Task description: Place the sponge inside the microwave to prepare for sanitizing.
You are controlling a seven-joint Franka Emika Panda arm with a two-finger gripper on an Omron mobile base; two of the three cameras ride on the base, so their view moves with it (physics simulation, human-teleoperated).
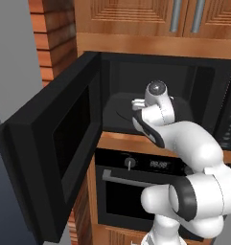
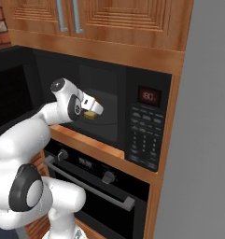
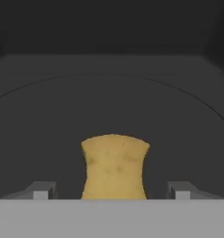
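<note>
The black microwave (image 1: 203,81) stands with its door (image 1: 50,148) swung wide to the left. My arm reaches into the cavity. In the hand view the yellowish sponge (image 3: 114,167) sits over the round turntable (image 3: 113,102), between my two fingertips (image 3: 41,190) but with a gap on each side. My gripper (image 3: 111,191) is open around it. From the right base view the sponge (image 2: 90,115) shows just below the gripper (image 2: 93,108), inside the microwave (image 2: 104,107). I cannot tell whether it rests fully on the turntable.
The keypad and red display (image 2: 148,96) are right of the cavity. A black oven (image 2: 95,182) with knobs and a bar handle sits below. Wooden cabinets (image 2: 109,18) hang above. The open door (image 1: 50,148) blocks the left side, and a grey wall (image 2: 207,140) stands at the right.
</note>
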